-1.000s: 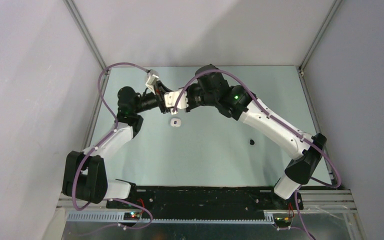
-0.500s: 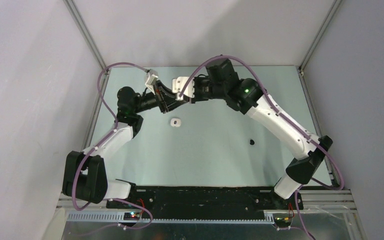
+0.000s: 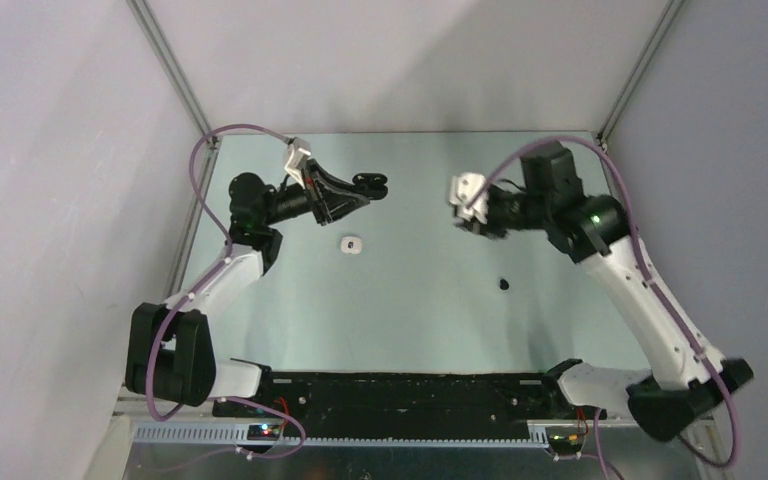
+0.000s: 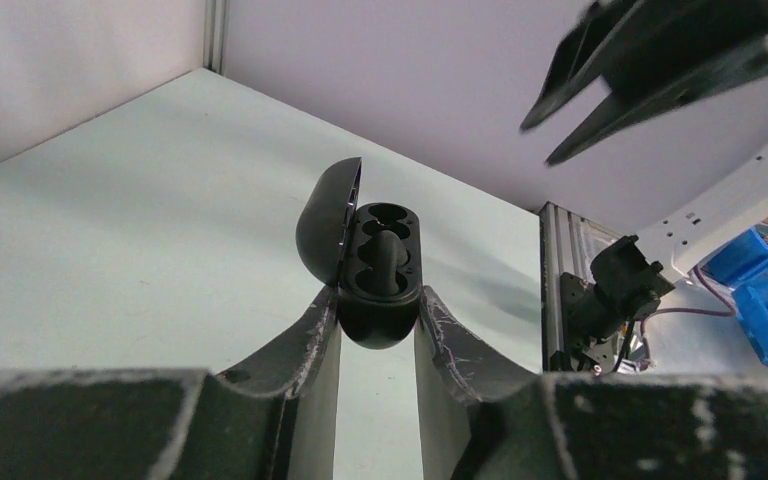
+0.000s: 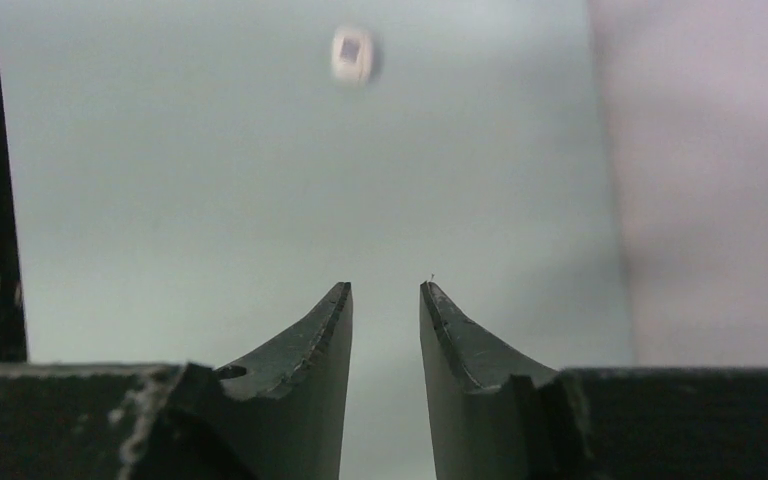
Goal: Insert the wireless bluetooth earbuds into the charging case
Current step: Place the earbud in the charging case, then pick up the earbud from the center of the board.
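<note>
My left gripper (image 3: pixel 362 186) (image 4: pixel 378 300) is shut on the lower end of a black charging case (image 3: pixel 372 182) (image 4: pixel 378 268), held in the air over the table, a little left of centre. Its lid (image 4: pixel 325 225) stands open to the left. A black earbud (image 4: pixel 388 258) sits in one socket. My right gripper (image 3: pixel 466 222) (image 5: pixel 386 290) hangs open and empty to the right of the case, well apart from it. A small black earbud (image 3: pixel 504 284) lies on the table. A small white piece (image 3: pixel 351 244) (image 5: pixel 352 52), perhaps a white earbud, lies below the case.
The pale green table (image 3: pixel 410 310) is walled by grey panels on the left, back and right. A metal frame post and cable parts (image 4: pixel 610 300) stand behind the case in the left wrist view. The right gripper's fingers (image 4: pixel 650 70) show at the top right there.
The right gripper was shut at the case a second ago. It has opened and swung away to the right. The left gripper has kept the case nearly still.
</note>
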Controlling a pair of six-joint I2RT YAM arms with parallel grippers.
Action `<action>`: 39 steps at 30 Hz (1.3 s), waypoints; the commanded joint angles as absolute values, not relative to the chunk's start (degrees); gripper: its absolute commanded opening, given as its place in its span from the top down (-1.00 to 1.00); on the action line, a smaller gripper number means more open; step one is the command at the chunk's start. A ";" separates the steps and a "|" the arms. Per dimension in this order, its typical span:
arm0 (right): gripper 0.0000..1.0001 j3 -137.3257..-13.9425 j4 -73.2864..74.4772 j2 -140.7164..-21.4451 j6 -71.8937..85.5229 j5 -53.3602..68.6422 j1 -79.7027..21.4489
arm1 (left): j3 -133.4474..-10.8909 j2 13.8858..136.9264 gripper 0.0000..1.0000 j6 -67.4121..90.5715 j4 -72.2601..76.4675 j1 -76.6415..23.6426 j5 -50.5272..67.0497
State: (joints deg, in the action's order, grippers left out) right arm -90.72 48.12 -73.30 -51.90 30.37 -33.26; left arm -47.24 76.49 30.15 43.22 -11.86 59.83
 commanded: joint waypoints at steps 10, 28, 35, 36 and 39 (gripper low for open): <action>0.50 -67.08 53.84 -76.98 -29.10 22.15 -14.71 | -47.52 72.60 1.00 31.59 43.66 -9.76 60.60; 0.48 -63.99 49.86 -92.56 -12.01 20.78 -2.08 | -48.86 71.12 1.00 25.79 32.01 -7.93 60.60; 0.38 -65.74 51.46 -95.51 -21.86 25.06 -2.18 | -49.21 71.21 1.00 25.00 30.20 -7.78 60.25; 0.34 -65.74 52.23 -95.75 -26.49 25.69 -2.52 | -49.28 71.25 1.00 24.86 30.03 -7.72 60.22; 0.25 -65.74 53.97 -95.73 -35.53 24.99 -3.43 | -49.39 71.29 1.00 24.68 29.80 -7.70 59.99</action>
